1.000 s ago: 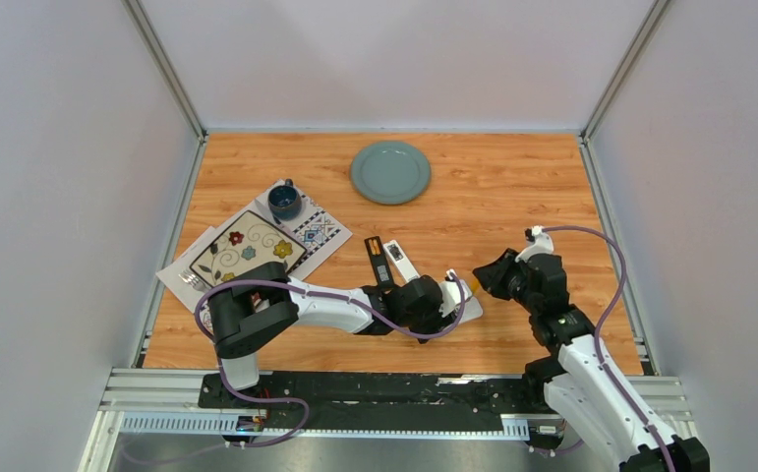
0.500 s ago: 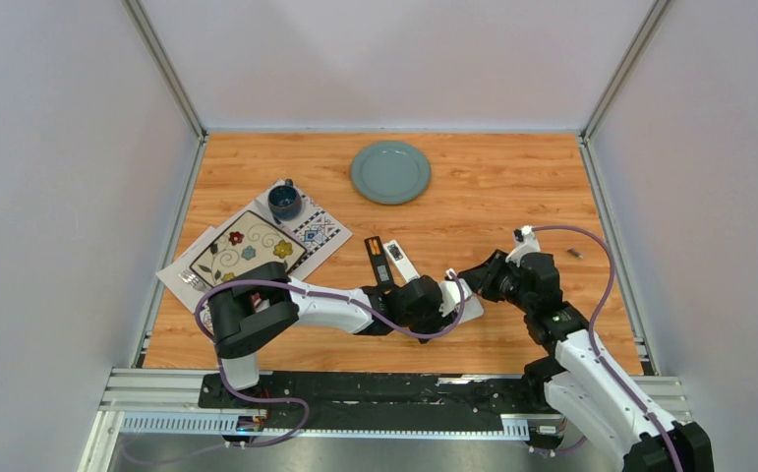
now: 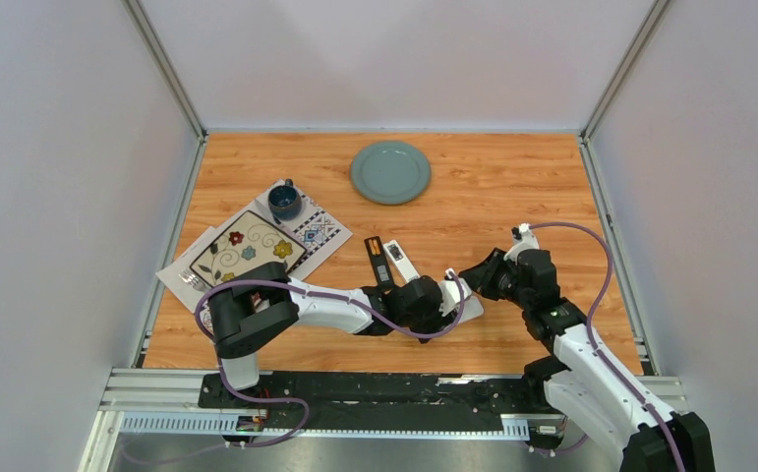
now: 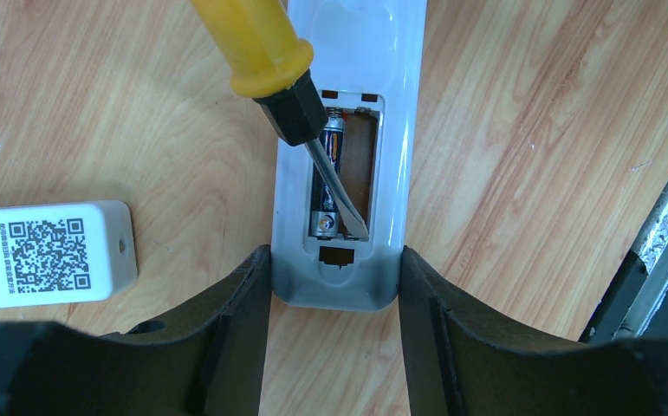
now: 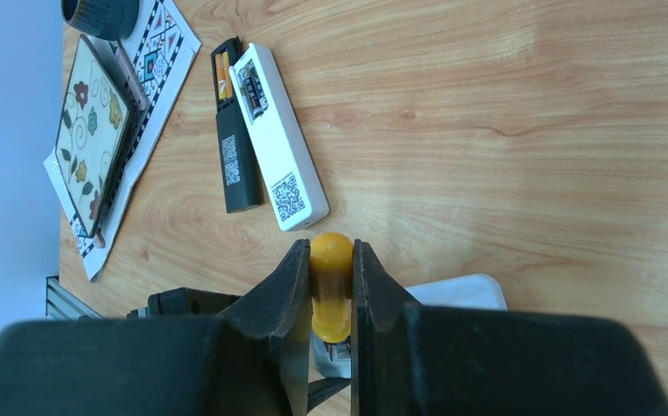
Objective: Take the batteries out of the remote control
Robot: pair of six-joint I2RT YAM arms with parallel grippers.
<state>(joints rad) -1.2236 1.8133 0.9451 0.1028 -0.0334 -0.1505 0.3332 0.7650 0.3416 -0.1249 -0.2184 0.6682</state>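
The remote control [image 4: 399, 130] is pale grey and lies back-up on the wooden table with its battery bay uncovered. My left gripper [image 4: 334, 257] is shut on its near end, one finger on each side. One battery [image 4: 331, 169], dark with an orange band, lies in the left slot. The right slot looks bare. My right gripper [image 5: 330, 248] is shut on the yellow handle of a screwdriver [image 5: 331, 286]. The screwdriver's flat blade [image 4: 340, 195] reaches down into the bay, crossing the battery. In the top view both grippers meet over the remote control [image 3: 467, 305].
A white remote [image 5: 280, 143] with a QR label and a black remote [image 5: 233, 152] lie side by side left of the work spot, their bays open with batteries inside. Farther left are patterned mats [image 3: 247, 251] and a mug [image 3: 284, 201]. A teal plate [image 3: 390, 172] sits at the back.
My right gripper has moved slightly left with the screwdriver, its blade at the remote. The left arm and the remote have stayed put.
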